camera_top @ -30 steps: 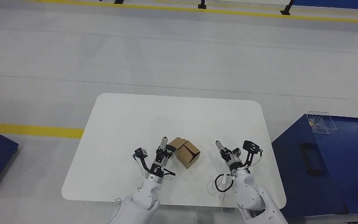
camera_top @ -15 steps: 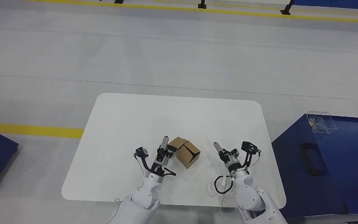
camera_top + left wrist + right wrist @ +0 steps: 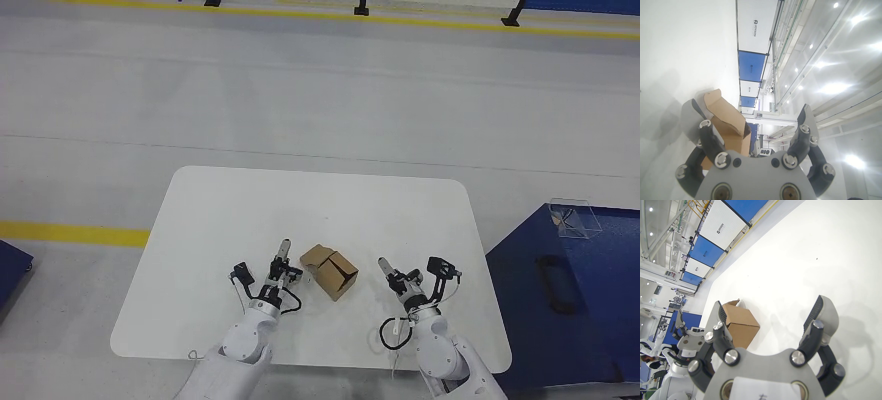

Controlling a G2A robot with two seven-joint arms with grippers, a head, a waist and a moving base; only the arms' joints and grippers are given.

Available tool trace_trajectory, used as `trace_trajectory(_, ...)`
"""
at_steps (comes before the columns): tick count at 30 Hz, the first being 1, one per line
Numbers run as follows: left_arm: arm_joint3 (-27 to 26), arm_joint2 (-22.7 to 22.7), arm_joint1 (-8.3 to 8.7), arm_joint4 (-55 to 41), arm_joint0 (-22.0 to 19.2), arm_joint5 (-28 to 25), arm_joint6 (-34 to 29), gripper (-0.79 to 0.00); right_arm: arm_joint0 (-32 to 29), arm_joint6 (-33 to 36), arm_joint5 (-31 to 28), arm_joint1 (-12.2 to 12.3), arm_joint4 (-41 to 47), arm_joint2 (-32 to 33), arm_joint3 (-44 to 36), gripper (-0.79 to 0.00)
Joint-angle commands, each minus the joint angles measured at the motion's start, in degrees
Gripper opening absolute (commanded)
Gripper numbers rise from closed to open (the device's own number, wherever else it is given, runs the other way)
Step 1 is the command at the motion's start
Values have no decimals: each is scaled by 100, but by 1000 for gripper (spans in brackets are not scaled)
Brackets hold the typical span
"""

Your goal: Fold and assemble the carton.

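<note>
— Where's the brown cardboard carton?
— On the white rounded bench, toward the robot's side, between both arms, a flap sticking out.
— And the claws?
— The left claw is spread wide just beside it. The right claw is spread too, a little apart.

On the desk, the carton lies between the left gripper, perhaps touching it, and the right gripper nearby.

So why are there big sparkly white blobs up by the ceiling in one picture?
Left wrist view: ceiling lights shine straight into the camera and flare into streaky blobs. Top view: light is even, and the carton casts hardly any shadow on the white table.
</note>
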Motion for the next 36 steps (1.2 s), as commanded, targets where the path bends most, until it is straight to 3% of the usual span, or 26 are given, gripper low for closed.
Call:
trace_trajectory(1, 153, 34, -40, -87, -80, -37, -87, 0, -12, -5, 10, -6, -28, -17, -18, 0)
trace_trajectory(21, 1897, 231, -546, -1417, -1020, -655, -1656, 0, -169, 31, 97, -44, -188, -64, -276, 0)
trace_trajectory(36, 2269, 48, -706, -2038, -1130, -1875, -3202, 0, -298, -40, 5, -53, -208, 51, -284, 0)
